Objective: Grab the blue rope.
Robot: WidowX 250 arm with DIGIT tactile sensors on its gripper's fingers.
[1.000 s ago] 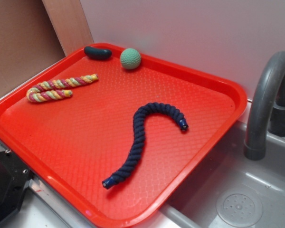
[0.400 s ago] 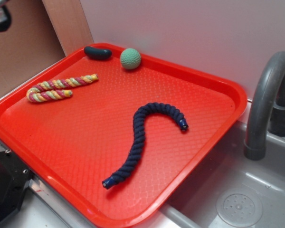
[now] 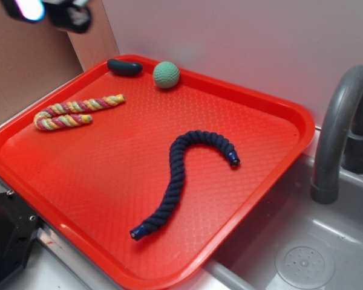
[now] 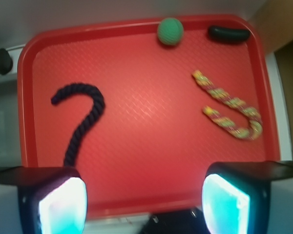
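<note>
The blue rope lies in an S-curve on the red tray, right of its middle, with shiny blue ends at the front and the right. From the wrist camera the blue rope curls like a hook at the left, its lower end hidden behind my left finger. My gripper enters at the top left corner of the exterior view, high above the tray and far from the rope. In the wrist view my gripper is open, with only tray between its glowing pads.
A pink-yellow-green braided rope lies bent at the tray's left. A green ball and a dark oblong lump sit at the far edge. A grey faucet and sink are on the right.
My gripper has come into the exterior view at the top left and moved right. The ropes, ball and lump have not moved.
</note>
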